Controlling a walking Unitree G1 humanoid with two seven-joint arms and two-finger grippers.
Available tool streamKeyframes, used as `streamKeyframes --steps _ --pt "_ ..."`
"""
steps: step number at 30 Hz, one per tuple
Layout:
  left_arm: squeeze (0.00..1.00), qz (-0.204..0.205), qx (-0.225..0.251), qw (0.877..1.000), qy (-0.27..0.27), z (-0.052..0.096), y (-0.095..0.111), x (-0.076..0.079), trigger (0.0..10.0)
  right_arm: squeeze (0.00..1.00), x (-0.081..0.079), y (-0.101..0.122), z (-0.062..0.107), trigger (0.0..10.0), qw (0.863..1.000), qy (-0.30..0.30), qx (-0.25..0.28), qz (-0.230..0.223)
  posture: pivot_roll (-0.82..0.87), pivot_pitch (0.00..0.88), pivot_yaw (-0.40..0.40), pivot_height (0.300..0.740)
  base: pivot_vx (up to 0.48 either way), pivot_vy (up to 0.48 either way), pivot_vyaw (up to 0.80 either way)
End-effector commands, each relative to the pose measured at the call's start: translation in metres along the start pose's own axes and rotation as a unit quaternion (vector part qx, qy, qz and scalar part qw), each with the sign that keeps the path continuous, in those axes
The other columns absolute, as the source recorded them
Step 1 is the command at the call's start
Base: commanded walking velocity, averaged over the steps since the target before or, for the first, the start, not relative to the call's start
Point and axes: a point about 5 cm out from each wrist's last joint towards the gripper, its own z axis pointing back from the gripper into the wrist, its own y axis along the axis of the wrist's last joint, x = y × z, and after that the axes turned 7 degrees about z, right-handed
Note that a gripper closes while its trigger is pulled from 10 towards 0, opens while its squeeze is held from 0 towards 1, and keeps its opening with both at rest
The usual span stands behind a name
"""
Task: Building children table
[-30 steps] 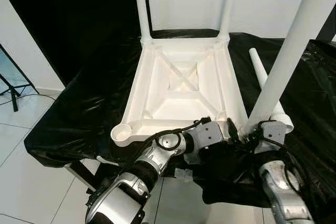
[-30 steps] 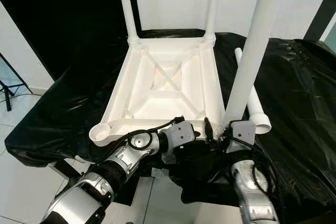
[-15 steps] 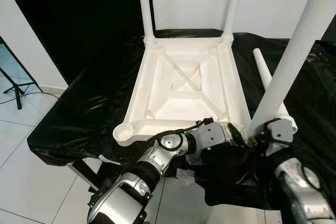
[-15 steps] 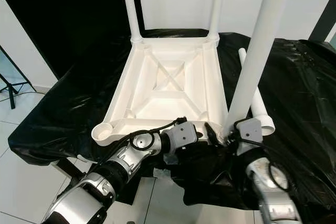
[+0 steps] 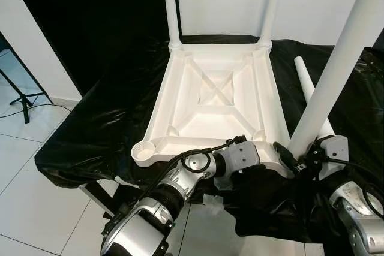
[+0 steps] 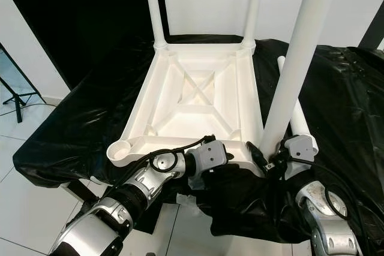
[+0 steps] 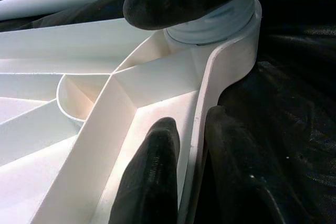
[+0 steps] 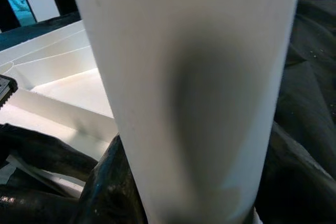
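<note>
The white tabletop (image 5: 213, 103) lies upside down at centre frame on a black-draped bench (image 5: 90, 130), two legs (image 5: 171, 7) already upright in its far corners. At lower right the right gripper (image 5: 292, 159) clasps a third leg (image 5: 336, 70) standing in the near-right socket, apparently mid-fit. The left gripper (image 7: 181, 174) pinches the tabletop's rim beside it. The near-left socket (image 5: 144, 150) is empty; a spare leg (image 5: 305, 79) lies at right.

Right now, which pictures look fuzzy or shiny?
Right wrist view: the white leg is very close and blurry, with a grey shadow on it. Left wrist view: the black fingers look soft. Left eye view: sharp, the black cover glints.
</note>
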Motion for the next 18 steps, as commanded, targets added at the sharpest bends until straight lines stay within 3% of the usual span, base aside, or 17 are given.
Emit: streamKeyframes --steps 1,2,3,4,5,6,10,12,18 --pt "0.00 0.042 -0.081 0.996 -0.024 0.005 -0.039 0.018 10.0 0.00 -0.026 -0.018 -0.003 0.0 0.999 -0.005 -0.046 -0.022 0.11 0.000 0.023 0.740 0.000 0.000 0.00" --pt "0.00 0.042 -0.081 0.996 -0.023 0.005 -0.039 0.017 10.0 0.00 -0.024 -0.022 -0.006 0.0 0.994 -0.092 -0.059 -0.020 0.11 0.000 0.018 0.740 0.000 0.000 0.00" --pt "0.00 0.042 -0.081 0.996 -0.023 0.005 -0.039 0.017 10.0 0.00 -0.024 -0.022 -0.006 0.0 0.994 -0.092 -0.059 -0.020 0.11 0.000 0.018 0.740 0.000 0.000 0.00" --pt "0.00 0.042 -0.081 0.996 -0.022 0.005 -0.039 0.017 10.0 0.00 -0.023 -0.024 -0.008 0.0 0.986 -0.150 -0.068 -0.018 0.11 0.000 0.018 0.740 0.000 0.000 0.00" --pt "0.00 0.042 -0.081 0.996 -0.022 0.005 -0.039 0.017 10.0 0.00 -0.023 -0.024 -0.008 0.0 0.986 -0.150 -0.068 -0.018 0.11 0.000 0.018 0.740 0.000 0.000 0.00" --pt "0.00 0.044 -0.080 0.996 -0.021 0.005 -0.039 0.017 10.0 0.00 -0.031 -0.023 -0.010 0.0 0.972 -0.218 -0.072 -0.041 0.13 0.000 0.020 0.740 0.000 0.000 0.00" --pt "0.00 0.045 -0.080 0.996 -0.022 0.006 -0.040 0.018 10.0 0.00 -0.035 -0.017 -0.012 0.0 0.971 -0.228 -0.056 -0.050 0.13 0.000 0.018 0.740 0.000 0.000 0.00" --pt "0.00 0.047 -0.082 0.995 -0.022 0.007 -0.042 0.019 10.0 0.00 -0.027 -0.014 -0.012 0.0 0.966 -0.250 -0.042 -0.057 0.13 0.000 0.017 0.740 0.000 0.000 0.00" --pt "0.00 0.048 -0.084 0.995 -0.019 0.009 -0.044 0.018 10.0 0.00 -0.029 -0.012 -0.014 0.0 0.964 -0.256 -0.035 -0.066 0.14 0.000 0.020 0.740 0.000 0.000 0.00"
